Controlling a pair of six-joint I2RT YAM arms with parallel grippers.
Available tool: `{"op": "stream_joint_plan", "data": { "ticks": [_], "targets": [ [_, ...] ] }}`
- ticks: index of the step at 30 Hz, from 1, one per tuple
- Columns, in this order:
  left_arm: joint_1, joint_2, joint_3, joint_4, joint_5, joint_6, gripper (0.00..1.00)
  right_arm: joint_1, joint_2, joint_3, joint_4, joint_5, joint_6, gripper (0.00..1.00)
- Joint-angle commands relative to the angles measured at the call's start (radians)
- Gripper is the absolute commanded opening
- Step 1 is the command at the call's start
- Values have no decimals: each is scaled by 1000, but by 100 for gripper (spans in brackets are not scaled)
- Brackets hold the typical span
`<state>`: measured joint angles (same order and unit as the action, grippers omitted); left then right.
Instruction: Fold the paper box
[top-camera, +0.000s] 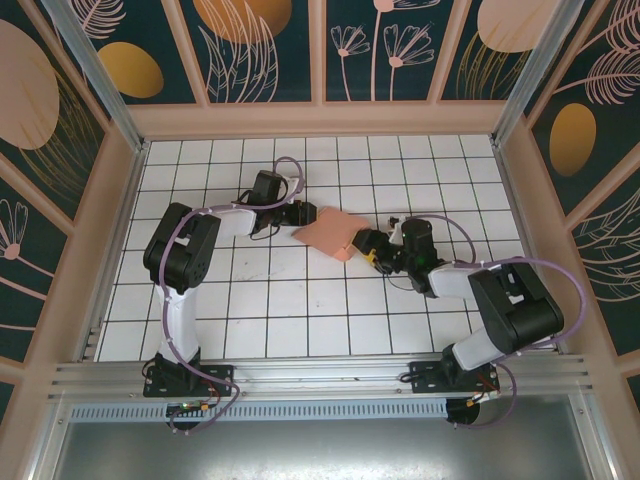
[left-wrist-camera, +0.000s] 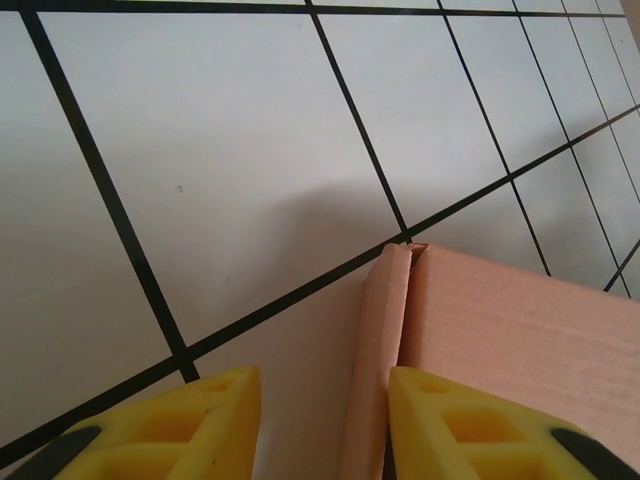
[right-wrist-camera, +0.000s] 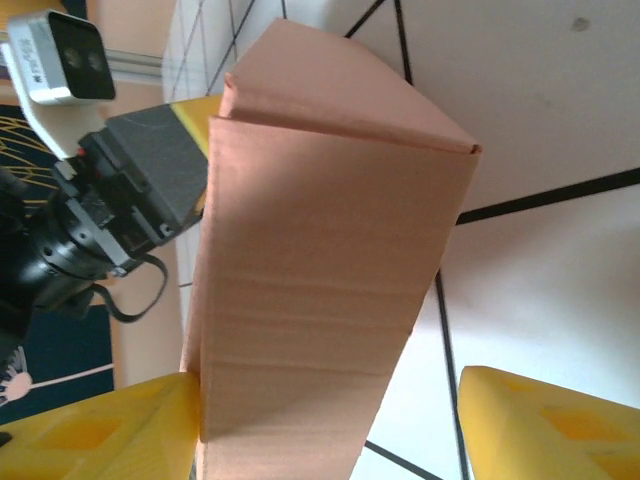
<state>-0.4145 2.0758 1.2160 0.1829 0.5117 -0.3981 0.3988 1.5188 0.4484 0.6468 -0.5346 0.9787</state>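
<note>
The salmon-pink paper box (top-camera: 330, 232) lies partly folded mid-table between both grippers. My left gripper (top-camera: 303, 214) is at its left edge. In the left wrist view the gripper (left-wrist-camera: 320, 385) is open. A raised side flap (left-wrist-camera: 378, 350) of the box (left-wrist-camera: 520, 320) stands between the yellow fingers, against the right one and apart from the left one. My right gripper (top-camera: 362, 243) is at the box's right end. In the right wrist view it (right-wrist-camera: 330, 385) is open around the box (right-wrist-camera: 320, 230), whose wall touches the left finger (right-wrist-camera: 110, 430), with a gap to the right finger.
The floor is white tile (top-camera: 300, 300) with black grid lines. Patterned walls with pale wooden frames (top-camera: 320, 118) enclose it on three sides. A metal rail (top-camera: 320, 375) runs along the near edge by the arm bases. The left arm's wrist and camera (right-wrist-camera: 60, 55) show beyond the box.
</note>
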Motion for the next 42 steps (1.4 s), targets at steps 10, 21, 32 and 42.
{"op": "stream_joint_plan", "data": {
  "ticks": [10,21,32,42],
  "targets": [
    [0,38,-27,-27,3,0,39,-4,3,-50,243,9,88,77],
    [-1,10,-46,-6,16,19,41,2,3,-46,297,44,112,79],
    [-1,12,-45,19,42,13,44,8,12,-25,285,61,98,82],
    [0,-7,-55,63,82,-6,48,7,-35,-10,243,93,63,83]
  ]
}}
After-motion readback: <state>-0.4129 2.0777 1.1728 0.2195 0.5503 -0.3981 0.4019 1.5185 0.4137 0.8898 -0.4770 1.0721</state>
